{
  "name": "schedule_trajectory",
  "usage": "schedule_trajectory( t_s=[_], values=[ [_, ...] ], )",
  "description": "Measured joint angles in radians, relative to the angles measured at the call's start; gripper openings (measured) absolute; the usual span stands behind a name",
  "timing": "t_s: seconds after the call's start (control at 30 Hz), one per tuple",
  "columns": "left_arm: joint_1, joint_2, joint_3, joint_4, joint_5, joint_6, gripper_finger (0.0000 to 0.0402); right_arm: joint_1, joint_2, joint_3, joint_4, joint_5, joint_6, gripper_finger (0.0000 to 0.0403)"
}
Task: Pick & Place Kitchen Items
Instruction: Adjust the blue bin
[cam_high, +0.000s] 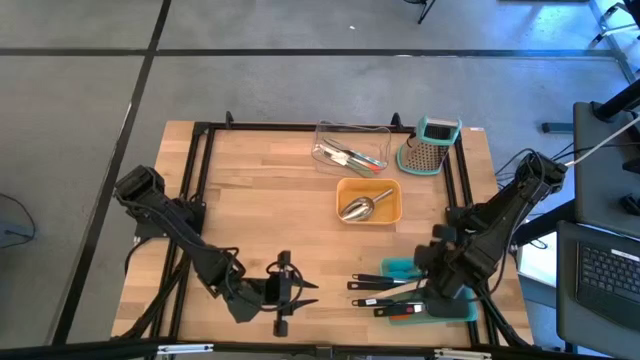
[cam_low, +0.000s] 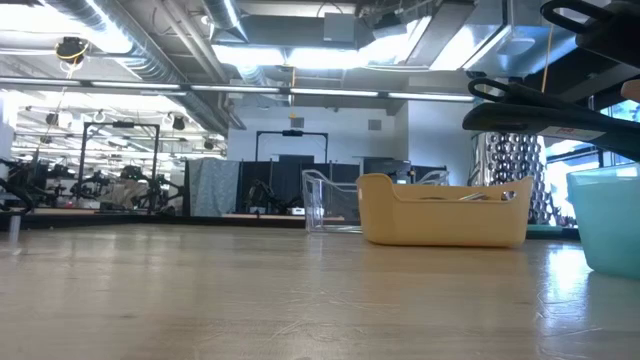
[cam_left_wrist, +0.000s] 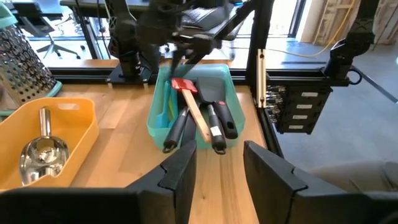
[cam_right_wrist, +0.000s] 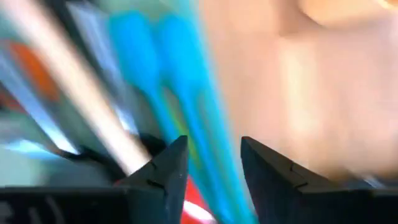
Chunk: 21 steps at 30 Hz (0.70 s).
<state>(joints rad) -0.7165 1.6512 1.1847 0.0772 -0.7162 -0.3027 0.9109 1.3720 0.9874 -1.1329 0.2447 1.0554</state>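
A teal tray (cam_high: 462, 310) stands at the table's near right and holds several kitchen items: black spatulas (cam_left_wrist: 216, 106), a red-headed tool with a wooden handle (cam_left_wrist: 194, 107) and teal tools (cam_right_wrist: 180, 81). Their handles (cam_high: 372, 285) stick out over the tray's left rim. My right gripper (cam_high: 432, 292) hangs open just above these items, pointing down; its wrist view is blurred. My left gripper (cam_left_wrist: 217, 174) stands open near the table's front edge, left of the tray and level with it, nothing between its fingers. A steel scoop (cam_high: 358, 207) lies in the orange tray (cam_high: 392, 192).
A clear tray (cam_high: 350, 150) with several utensils stands at the far middle. The steel box grater (cam_high: 430, 150) lies to its right. The black frame rails (cam_high: 455, 180) run along the table's sides. Bare wood (cam_high: 260, 210) lies at the table's left and middle.
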Motion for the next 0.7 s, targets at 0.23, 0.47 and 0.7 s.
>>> schedule_trajectory(
  t_s=[0.23,0.47,0.7],
  values=[
    [0.008,0.0,0.0,0.0,0.001,-0.013,0.0123,-0.022,0.0,0.002,-0.233,0.039,0.001,0.0093],
    [0.007,0.0,0.0,-0.007,0.001,-0.016,0.012,-0.093,0.0,0.002,-0.2,0.05,-0.057,0.0006],
    [0.007,0.0,0.0,-0.008,0.001,-0.017,0.012,-0.158,0.0,-0.088,-0.189,0.021,-0.149,0.0002]
  ],
)
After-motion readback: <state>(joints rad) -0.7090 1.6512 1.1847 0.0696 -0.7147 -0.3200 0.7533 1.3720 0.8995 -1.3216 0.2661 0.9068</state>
